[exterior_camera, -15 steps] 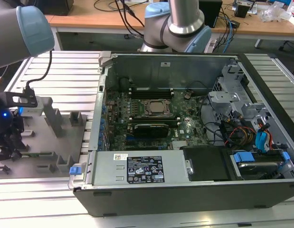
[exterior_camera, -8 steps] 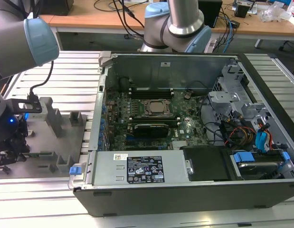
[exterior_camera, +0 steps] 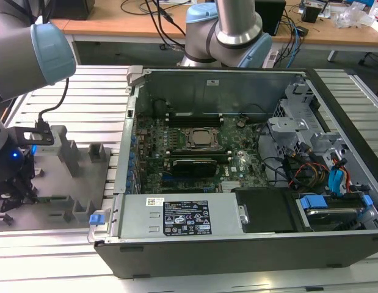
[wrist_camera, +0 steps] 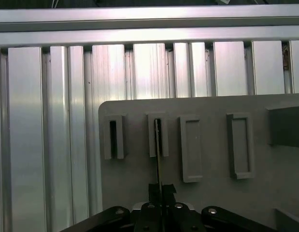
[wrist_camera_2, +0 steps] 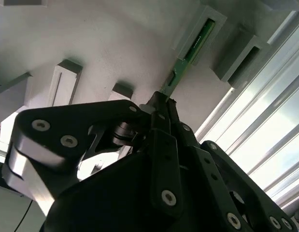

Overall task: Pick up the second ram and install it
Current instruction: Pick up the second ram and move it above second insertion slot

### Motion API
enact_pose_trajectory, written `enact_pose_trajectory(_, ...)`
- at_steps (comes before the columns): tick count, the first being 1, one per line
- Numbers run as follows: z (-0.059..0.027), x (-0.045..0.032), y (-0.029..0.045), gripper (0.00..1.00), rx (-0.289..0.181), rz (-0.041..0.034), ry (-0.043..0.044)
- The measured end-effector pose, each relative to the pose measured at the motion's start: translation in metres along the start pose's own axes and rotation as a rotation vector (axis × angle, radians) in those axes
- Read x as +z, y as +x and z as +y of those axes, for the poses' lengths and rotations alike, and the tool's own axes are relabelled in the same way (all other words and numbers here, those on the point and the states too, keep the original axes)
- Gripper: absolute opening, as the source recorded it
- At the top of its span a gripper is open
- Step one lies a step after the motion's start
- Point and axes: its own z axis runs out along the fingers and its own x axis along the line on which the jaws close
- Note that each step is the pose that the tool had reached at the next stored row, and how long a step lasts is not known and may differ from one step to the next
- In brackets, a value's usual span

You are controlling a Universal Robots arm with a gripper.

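The second ram is a thin green stick. Its far end stands in the slot of a grey holder block, and its near end is pinched between my black fingertips. My gripper is shut on it. Seen edge-on in the first wrist view, the second ram runs from my gripper into a holder block on the grey plate. In the exterior view my gripper hangs low over that plate, at the exterior view's left, beside the computer case.
The open computer case lies in the middle with its motherboard and long black memory slots. Other grey holder blocks stand on the plate. A ribbed aluminium table surrounds everything. An arm base rises behind the case.
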Motion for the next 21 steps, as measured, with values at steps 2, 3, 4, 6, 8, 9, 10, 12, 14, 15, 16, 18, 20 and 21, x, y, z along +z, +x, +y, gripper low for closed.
enact_pose_trajectory(2, 0.0, 0.0, 0.0, 0.13, 0.0, -0.0001, 0.0)
enact_pose_trajectory(3, 0.0, 0.0, 0.0, 0.13, 0.0, -0.0002, 0.0)
enact_pose_trajectory(4, 0.0, 0.0, 0.0, 0.13, 0.0, -0.0006, -0.0001)
enact_pose_trajectory(6, 0.0, 0.0, 0.0, 0.13, 0.0, -0.001, 0.0)
enact_pose_trajectory(8, 0.0, 0.0, 0.0, 0.13, 0.0, -0.0011, -0.0001)
enact_pose_trajectory(9, 0.0, 0.0, 0.0, 0.13, 0.0, -0.0012, -0.0001)
enact_pose_trajectory(10, 0.0, 0.0, 0.0, 0.13, 0.0, -0.0014, -0.0001)
enact_pose_trajectory(12, 0.0, 0.0, 0.0, 0.13, 0.0, -0.0014, -0.0001)
enact_pose_trajectory(14, 0.0, 0.0, -0.0001, 0.13, 0.0, -0.0015, -0.0001)
enact_pose_trajectory(15, 0.0, 0.0001, -0.0005, 0.13, 0.0, -0.0016, 0.0)
enact_pose_trajectory(16, 0.0, -0.0003, -0.0007, 0.13, 0.0, -0.0016, -0.0002)
enact_pose_trajectory(18, 0.0002, -0.0044, -0.0008, 0.13, 0.0, -0.0016, -0.0001)
enact_pose_trajectory(20, 0.0004, -0.0081, -0.0009, 0.13, 0.0, -0.0016, 0.0)
enact_pose_trajectory(21, 0.0004, -0.0091, -0.0009, 0.13, 0.0, -0.0016, 0.0)
